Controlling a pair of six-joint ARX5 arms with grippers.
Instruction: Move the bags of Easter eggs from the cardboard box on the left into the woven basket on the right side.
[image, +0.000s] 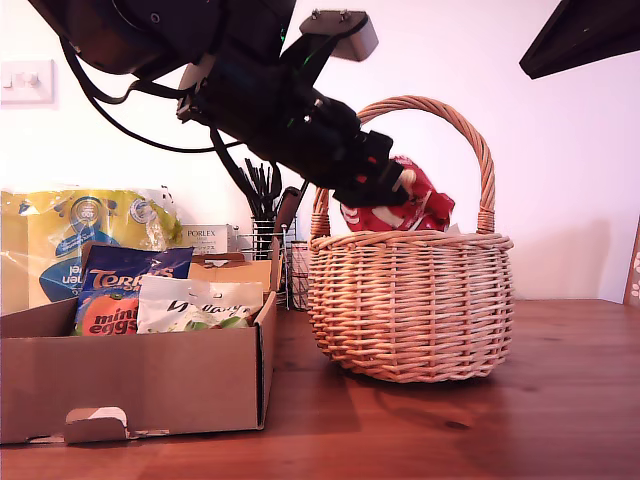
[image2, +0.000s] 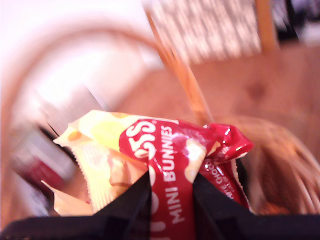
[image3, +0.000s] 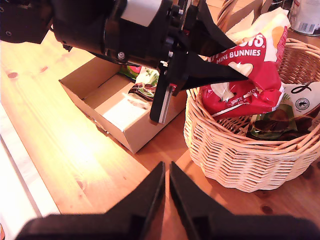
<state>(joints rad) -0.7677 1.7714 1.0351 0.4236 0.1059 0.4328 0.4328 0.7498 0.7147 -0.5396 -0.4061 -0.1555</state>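
One red bag (image: 405, 205) clamped in my first gripper (image: 385, 190) above the woven basket (image: 410, 305); second gripper (image3: 166, 172) jaws closed over wooden table (image: 560, 400).

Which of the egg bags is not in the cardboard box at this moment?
The red Mini Bunnies bag: my first gripper holds it above the woven basket. The orange, blue and white bags lie in the cardboard box.

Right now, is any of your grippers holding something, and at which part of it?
My first gripper pinches the red Mini Bunnies bag across its middle, above the woven basket. My second gripper holds nothing.
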